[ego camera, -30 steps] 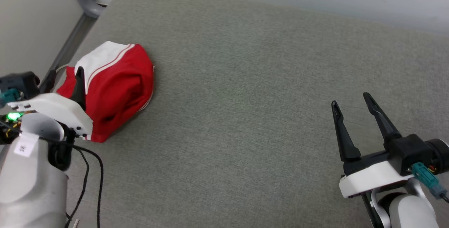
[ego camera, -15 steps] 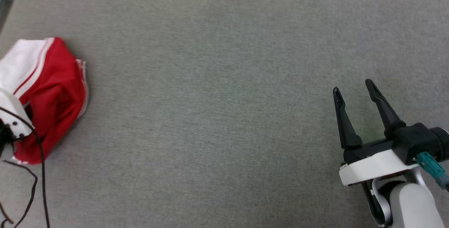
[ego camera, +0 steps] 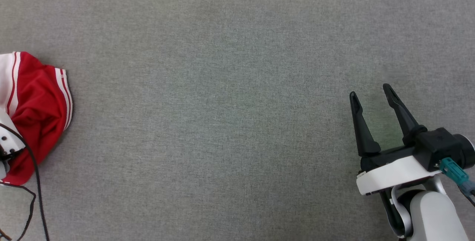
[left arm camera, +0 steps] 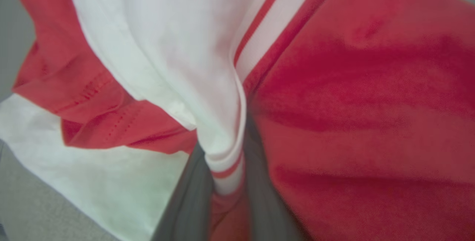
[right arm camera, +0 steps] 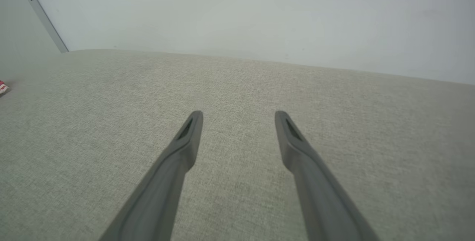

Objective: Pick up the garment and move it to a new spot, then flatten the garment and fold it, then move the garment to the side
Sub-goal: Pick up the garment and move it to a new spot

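Red and white, your one garment [ego camera: 41, 96] lies bunched on the grey fabric counter [ego camera: 237, 85], far to your left. Its long axis runs near to far, with the striped trim facing right. Of your two tools, the left tool [left arm camera: 227, 152] is pinched on a striped fold. The right tool [ego camera: 369, 90] is well apart, its fingers spread and empty.

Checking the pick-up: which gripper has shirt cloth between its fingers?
The left gripper: a striped fold of the garment is pinched in it. The right gripper stands open over the bare grey surface.
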Tool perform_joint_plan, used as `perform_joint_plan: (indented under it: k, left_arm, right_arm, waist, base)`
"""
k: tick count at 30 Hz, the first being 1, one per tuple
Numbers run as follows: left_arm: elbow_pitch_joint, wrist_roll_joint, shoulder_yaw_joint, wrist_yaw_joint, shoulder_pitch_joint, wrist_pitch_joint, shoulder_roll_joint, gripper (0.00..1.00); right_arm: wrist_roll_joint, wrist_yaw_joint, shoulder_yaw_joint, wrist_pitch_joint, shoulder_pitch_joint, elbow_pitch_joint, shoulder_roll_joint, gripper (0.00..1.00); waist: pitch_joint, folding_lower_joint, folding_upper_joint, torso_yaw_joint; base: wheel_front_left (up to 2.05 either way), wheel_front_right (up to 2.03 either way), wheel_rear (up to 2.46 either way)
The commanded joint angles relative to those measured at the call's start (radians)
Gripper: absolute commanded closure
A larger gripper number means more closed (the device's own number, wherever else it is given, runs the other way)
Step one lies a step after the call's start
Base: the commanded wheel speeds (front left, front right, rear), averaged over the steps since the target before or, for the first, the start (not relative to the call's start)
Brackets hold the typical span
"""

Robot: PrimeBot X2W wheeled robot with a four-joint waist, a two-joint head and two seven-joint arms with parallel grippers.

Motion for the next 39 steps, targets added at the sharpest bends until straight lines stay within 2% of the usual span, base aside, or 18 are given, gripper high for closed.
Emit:
perform_joint_plan:
  k: [1,6,11,20,24,31,39]
  left_arm:
    - [0.042,0.027,-0.029,0.022,0.02,-0.042,-0.035,1.0]
    - [0.0,0.063,-0.019,0.042,-0.041,-0.211,-0.019,1.0]
    - [-0.013,0.101,-0.023,0.065,-0.049,-0.413,-0.04,1.0]
    - [-0.025,0.195,-0.075,0.072,-0.051,-0.726,-0.075,1.0]
    - [-0.054,0.239,-0.124,0.056,-0.068,-0.785,-0.103,1.0]
    - [-0.118,0.248,-0.174,0.029,-0.061,-0.81,-0.169,1.0]
    - [-0.227,0.239,-0.3,0.001,0.015,-0.719,-0.304,1.0]
  right_arm:
    - [0.012,-0.001,-0.01,0.009,-0.001,0.007,0.0,0.0]
    - [0.034,-0.001,-0.029,0.005,0.017,0.009,-0.001,0.0]
    - [0.049,-0.001,-0.048,-0.004,0.038,0.014,0.0,0.0]
    - [0.067,-0.001,-0.096,-0.007,0.113,0.016,0.0,0.0]
    - [0.071,-0.001,-0.12,0.002,0.138,0.0,0.0,0.0]
    - [0.071,-0.001,-0.14,0.018,0.16,-0.031,0.0,0.0]
    - [0.081,-0.001,-0.145,0.026,0.179,-0.06,0.0,0.0]
  waist:
    - [-0.026,0.0,0.0,0.012]
    - [-0.074,0.0,0.0,0.033]
    - [-0.136,0.0,0.0,0.046]
    - [-0.255,0.0,0.0,0.035]
    - [-0.283,0.0,0.0,0.018]
    - [-0.298,0.0,0.0,-0.03]
    - [-0.298,0.0,0.0,-0.126]
  base:
    - [0.0,0.0,0.0]
    - [0.0,0.0,0.0]
    - [0.0,0.0,0.0]
    - [0.0,0.0,0.0]
    - [0.0,0.0,0.0]
    - [0.0,0.0,0.0]
    - [0.0,0.0,0.0]
